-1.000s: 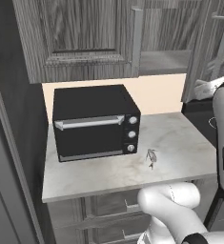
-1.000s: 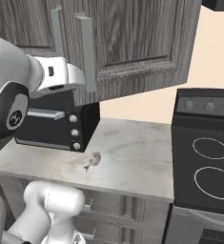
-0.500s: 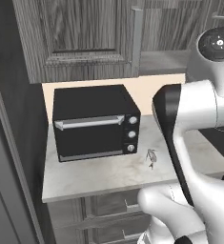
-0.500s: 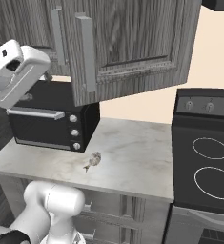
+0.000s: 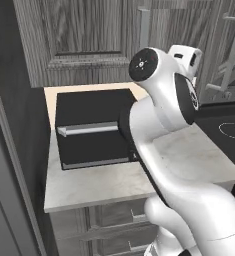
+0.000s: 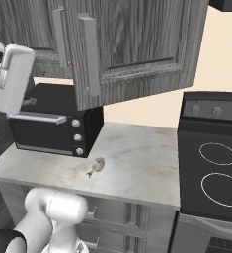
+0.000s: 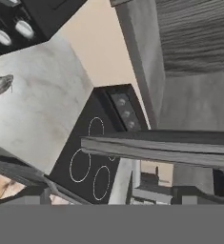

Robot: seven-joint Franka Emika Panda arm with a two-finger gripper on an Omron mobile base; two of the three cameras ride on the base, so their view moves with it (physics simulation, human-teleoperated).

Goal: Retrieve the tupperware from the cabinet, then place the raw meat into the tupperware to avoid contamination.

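Both jaws spread wide, holding nothing.

Arm blocks the right end of the toaster oven (image 5: 89, 127) in left base view. Stove (image 6: 213, 158) cut off by right edge. Raw meat (image 6: 96, 166) too small for detail. Cabinet (image 6: 132, 44) interior hidden behind door.

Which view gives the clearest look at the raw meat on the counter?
The right base view: the raw meat lies in the open on the marble counter, in front of the toaster oven. The hand view catches it small and tilted at its left edge. In the left base view the arm covers that part of the counter.
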